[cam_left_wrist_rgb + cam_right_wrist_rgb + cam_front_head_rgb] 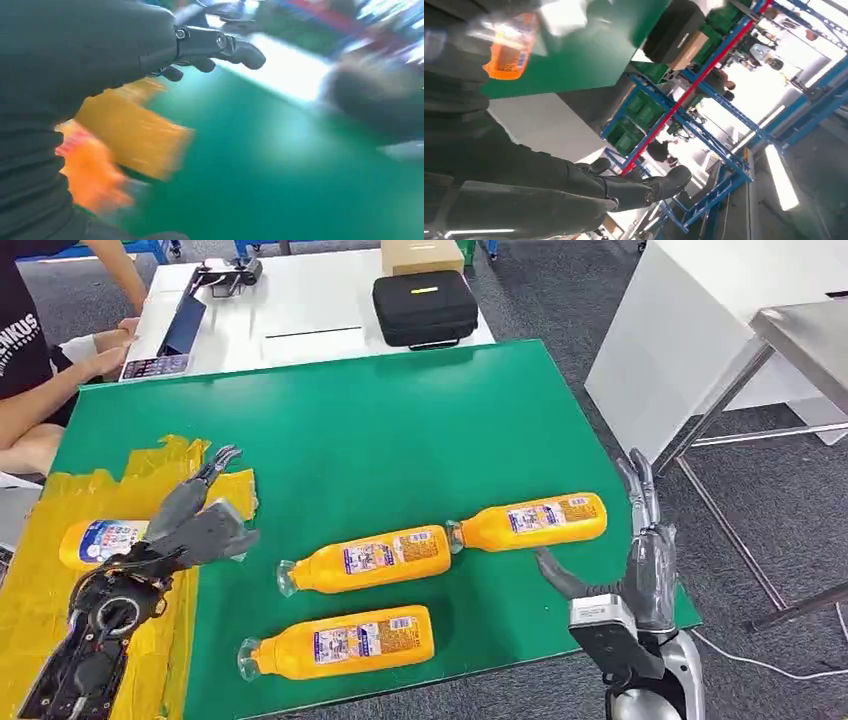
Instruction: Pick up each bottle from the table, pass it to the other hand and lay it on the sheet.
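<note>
Where legible, bottle (370, 559) labels stay unreadable.

A grey carpeted floor (560, 300) is seen around the green-topped table (400, 430). Beyond its far edge a white table (300, 310) is placed, with a black case (424, 306) and a cardboard box (421, 255) set on it. To the right a white cabinet (680, 330) and a steel table (810, 335) are seen. Blue shelving (704, 125) is lit brightly from behind.
</note>
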Motion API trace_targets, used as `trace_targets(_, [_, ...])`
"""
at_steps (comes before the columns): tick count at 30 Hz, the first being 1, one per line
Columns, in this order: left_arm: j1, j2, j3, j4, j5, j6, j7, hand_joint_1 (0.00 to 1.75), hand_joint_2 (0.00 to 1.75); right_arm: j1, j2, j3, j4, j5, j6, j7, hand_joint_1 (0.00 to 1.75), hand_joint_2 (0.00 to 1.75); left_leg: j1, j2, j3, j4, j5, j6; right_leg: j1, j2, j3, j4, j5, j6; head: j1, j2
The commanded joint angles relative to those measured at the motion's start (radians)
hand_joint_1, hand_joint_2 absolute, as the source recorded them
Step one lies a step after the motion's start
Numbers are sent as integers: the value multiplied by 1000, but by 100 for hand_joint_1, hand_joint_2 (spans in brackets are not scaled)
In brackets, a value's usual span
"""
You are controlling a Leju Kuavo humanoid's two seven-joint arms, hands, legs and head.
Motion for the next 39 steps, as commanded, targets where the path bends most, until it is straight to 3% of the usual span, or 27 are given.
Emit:
trace_targets(1, [149, -96, 119, -265, 229, 2, -58, 0, 175, 12, -34, -22, 4, 87, 36, 23, 0, 175, 0, 2, 4, 0, -3, -1, 0, 5, 4, -1, -2, -1, 0, 0])
trace_targets(2, [161, -111, 127, -270, 279, -7, -65, 0, 175, 8, -42, -20, 8, 112, 50, 29, 0, 175, 0, 3, 7, -1, -4, -1, 0, 7, 6, -2, -3, -2, 0, 0])
trace_targets(3, [178, -122, 133, -281, 325, -16, -72, 0, 175, 0, -53, -20, 14, 145, 77, 41, 0, 0, 0, 1, 5, 0, -3, -1, 0, 5, 4, -1, -2, -2, 0, 0])
trace_targets(6, [192, -129, 129, -287, 347, -24, -74, 0, 175, -8, -63, -27, 19, 160, 108, 57, 0, 0, 0, 0, 7, -1, -3, -1, 0, 5, 7, -2, -2, -2, 0, 0])
trace_targets(7, [199, -140, 134, -288, 396, -39, -82, 0, 175, -10, -86, -25, 23, 201, 167, 80, 0, 175, 0, 1, 4, 0, -2, -1, 0, 4, 4, -2, -1, -2, 0, 0])
trace_targets(10, [227, -153, 122, -295, 462, -72, -92, 0, 175, -53, -174, -33, 61, 232, 344, 85, 0, 175, 0, 1, 6, -1, -3, -1, 0, 5, 6, -2, -2, -2, 1, 0])
trace_targets(16, [234, -146, 96, -287, 486, -80, -101, 0, 175, -179, -300, -27, 229, 228, 491, -8, 0, 175, 0, 1, 4, -1, -2, -1, 0, 4, 5, -2, 0, -1, 0, 0])
trace_targets(23, [226, -155, 85, -276, 508, -89, -96, 0, 175, -297, -394, -13, 393, 205, 538, -25, 0, 175, 0, 2, 6, -1, -2, -1, 0, 5, 7, -3, 0, -1, 0, 0])
trace_targets(30, [217, -149, 83, -258, 520, -81, -87, 0, 175, -310, -424, -3, 414, 201, 572, -15, 0, 175, 0, 0, 8, -1, -2, -1, 0, 3, 9, -3, -1, -2, 0, 0])
trace_targets(35, [219, -136, 70, -217, 546, -60, -85, 0, 175, -459, -471, 34, 612, 194, 622, -17, 0, 175, 0, 2, 4, -1, -1, 0, 0, 5, 5, -2, 1, -1, 0, 0])
trace_targets(39, [202, -139, 54, -190, 558, -55, -84, 0, 175, -509, -501, 45, 709, 146, 666, -23, 0, 175, 0, 0, 8, -1, -1, -1, 0, 4, 10, -3, 0, -2, 0, 0])
